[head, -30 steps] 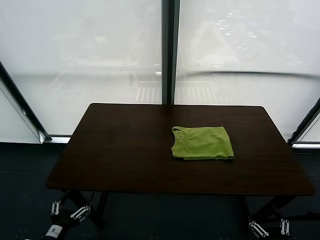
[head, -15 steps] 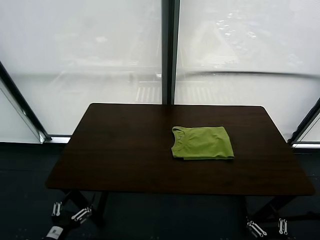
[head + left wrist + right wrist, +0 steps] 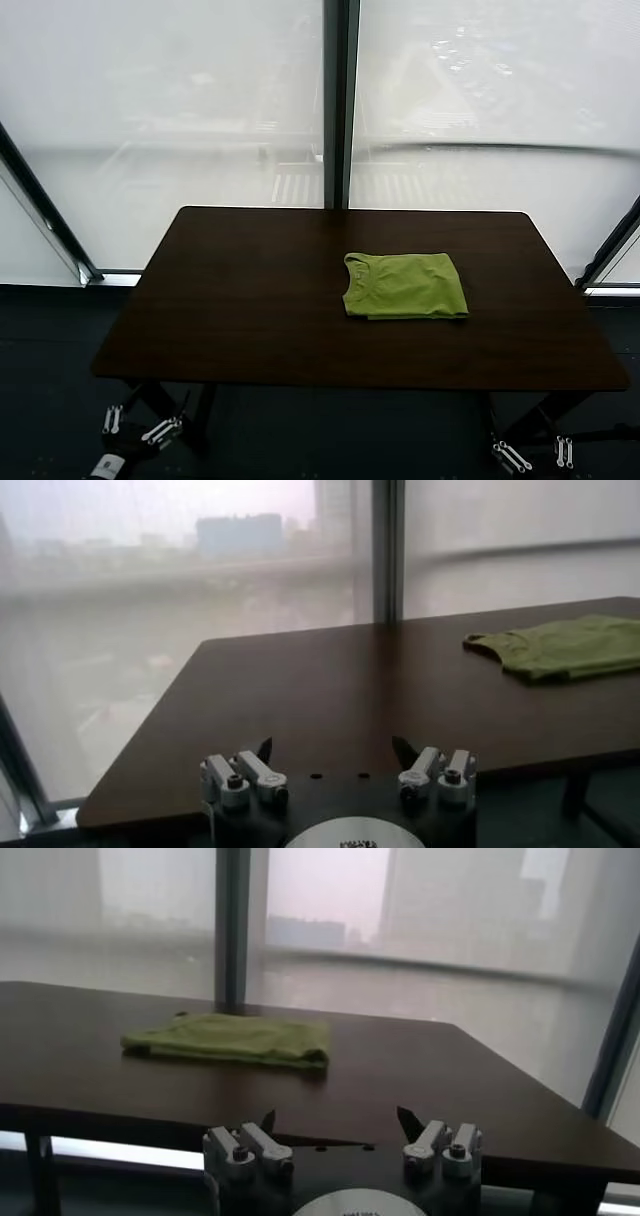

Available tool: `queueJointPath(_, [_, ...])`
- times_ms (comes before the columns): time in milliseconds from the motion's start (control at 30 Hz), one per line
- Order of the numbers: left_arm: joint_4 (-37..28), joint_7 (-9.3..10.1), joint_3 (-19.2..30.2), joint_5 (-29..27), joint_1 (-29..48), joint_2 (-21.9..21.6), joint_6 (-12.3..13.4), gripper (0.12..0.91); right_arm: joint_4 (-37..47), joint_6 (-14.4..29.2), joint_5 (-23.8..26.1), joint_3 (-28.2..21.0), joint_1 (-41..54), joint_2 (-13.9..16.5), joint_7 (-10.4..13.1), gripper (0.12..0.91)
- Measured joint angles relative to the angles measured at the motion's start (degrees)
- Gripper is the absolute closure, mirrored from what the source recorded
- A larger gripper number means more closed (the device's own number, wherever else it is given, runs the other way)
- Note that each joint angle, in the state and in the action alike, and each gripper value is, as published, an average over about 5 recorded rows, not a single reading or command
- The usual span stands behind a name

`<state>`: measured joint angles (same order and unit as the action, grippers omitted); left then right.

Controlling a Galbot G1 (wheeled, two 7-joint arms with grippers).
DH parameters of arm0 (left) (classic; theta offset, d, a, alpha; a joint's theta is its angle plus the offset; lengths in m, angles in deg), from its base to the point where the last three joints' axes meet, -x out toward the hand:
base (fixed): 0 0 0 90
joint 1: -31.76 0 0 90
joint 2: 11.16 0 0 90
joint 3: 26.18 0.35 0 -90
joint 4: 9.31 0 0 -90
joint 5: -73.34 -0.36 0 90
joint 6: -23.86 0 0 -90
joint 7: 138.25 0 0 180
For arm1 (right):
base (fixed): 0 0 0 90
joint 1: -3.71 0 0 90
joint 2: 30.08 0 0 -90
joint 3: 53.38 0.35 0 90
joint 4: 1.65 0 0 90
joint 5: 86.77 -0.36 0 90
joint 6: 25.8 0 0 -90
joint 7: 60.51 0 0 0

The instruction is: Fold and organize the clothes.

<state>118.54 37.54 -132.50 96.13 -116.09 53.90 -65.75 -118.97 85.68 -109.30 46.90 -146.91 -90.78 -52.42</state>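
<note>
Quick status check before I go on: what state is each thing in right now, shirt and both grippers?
T-shirt: folded into a compact rectangle, lying flat on the table, neck toward the robot's left, nothing touching it.
Left gripper: open, empty, parked above table height, just off the table's near left corner.
Right gripper: open, empty, parked above table height, just off the table's near right edge.

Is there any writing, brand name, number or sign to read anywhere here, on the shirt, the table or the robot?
None can be read.
T-shirt: folded on the table; plain green shows, no print or label legible.
White disc at the base of the left tool: a small dark mark, too blurred to read.
White disc at the right tool: likewise unreadable.
</note>
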Motion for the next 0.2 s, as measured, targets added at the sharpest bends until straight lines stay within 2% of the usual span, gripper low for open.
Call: queueJointPath(200, [0.1, -0.08, 0.0, 0.0, 0.2, -0.1, -0.3, 0.123, 0.0, -0.1, -0.1, 0.1, 0.0, 0.0, 0.0, 0.118])
